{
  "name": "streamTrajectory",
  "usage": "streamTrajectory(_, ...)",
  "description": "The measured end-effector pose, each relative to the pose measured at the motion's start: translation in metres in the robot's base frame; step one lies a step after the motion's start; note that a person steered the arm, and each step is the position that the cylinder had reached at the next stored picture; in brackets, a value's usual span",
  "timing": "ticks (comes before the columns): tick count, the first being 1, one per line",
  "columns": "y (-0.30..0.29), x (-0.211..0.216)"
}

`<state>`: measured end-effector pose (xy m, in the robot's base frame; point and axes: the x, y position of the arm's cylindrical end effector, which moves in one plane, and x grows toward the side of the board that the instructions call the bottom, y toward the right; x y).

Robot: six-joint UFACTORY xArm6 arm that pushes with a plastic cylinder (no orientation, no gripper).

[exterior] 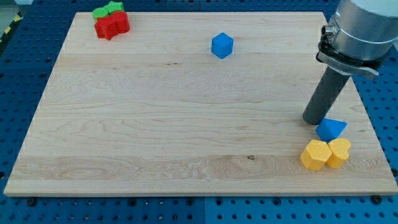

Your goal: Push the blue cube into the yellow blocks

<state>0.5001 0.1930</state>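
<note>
A blue cube [222, 45] sits near the top middle of the wooden board [155, 124]. Two yellow blocks lie touching at the view's lower right: a hexagonal one [315, 155] and a heart-shaped one [339, 152]. A blue triangular block [331, 129] rests just above them, touching or nearly touching. My tip [314, 121] stands on the board just left of the blue triangular block, above the yellow blocks, and far to the right of and below the blue cube.
Red blocks [112, 25] and green blocks [107, 10] are bunched at the board's top left corner. The board's right edge runs close to the yellow blocks. A blue perforated table [18, 93] surrounds the board.
</note>
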Motion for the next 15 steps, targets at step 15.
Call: streamTrajectory(15,-0.167,-0.208)
